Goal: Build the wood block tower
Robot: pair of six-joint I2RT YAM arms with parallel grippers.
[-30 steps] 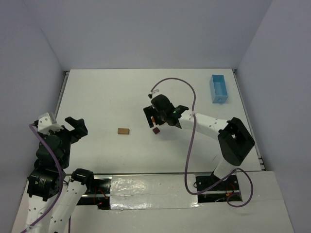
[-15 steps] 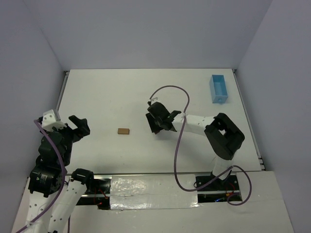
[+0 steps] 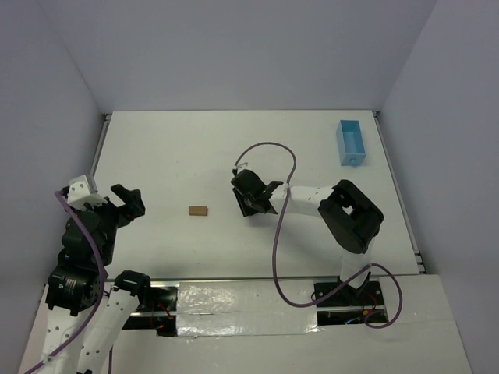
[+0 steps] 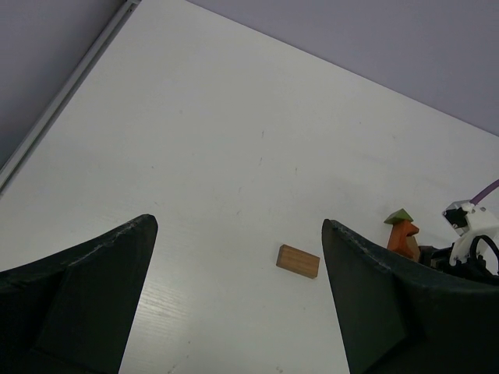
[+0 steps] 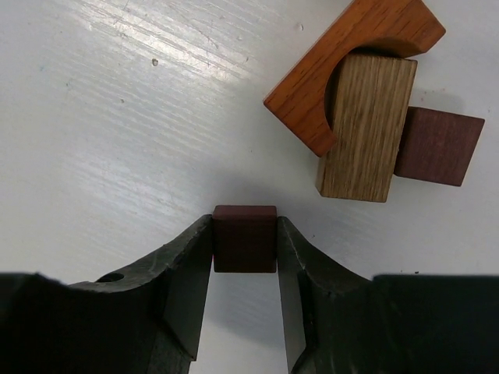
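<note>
At mid-table, just right of centre: right gripper (image 3: 248,200), a second ago higher with its jaws wide over a loose piece, now lowered onto it with the jaws drawn in. Both fingers (image 5: 185,265) press flat against the sides of one reddish cube (image 5: 245,238), which looks to be resting on the table (image 3: 171,156), not raised. Just beyond the cube, apart from it: the tower (image 5: 366,109), comprising an orange arch piece (image 5: 312,93), a tan plank (image 5: 366,128) set into its curve, and a dark-red block (image 5: 438,146) touching the plank; from above, their stacking order cannot be told. Further left, well apart: lone tan block (image 3: 198,209). At the near-left edge: left gripper (image 3: 125,204), fingers spread wide, nothing between them, unmoved. At the far right: light-blue tray (image 3: 350,142). Assessment: the pick appears secured, so lifting and placing on the tower remain.
</note>
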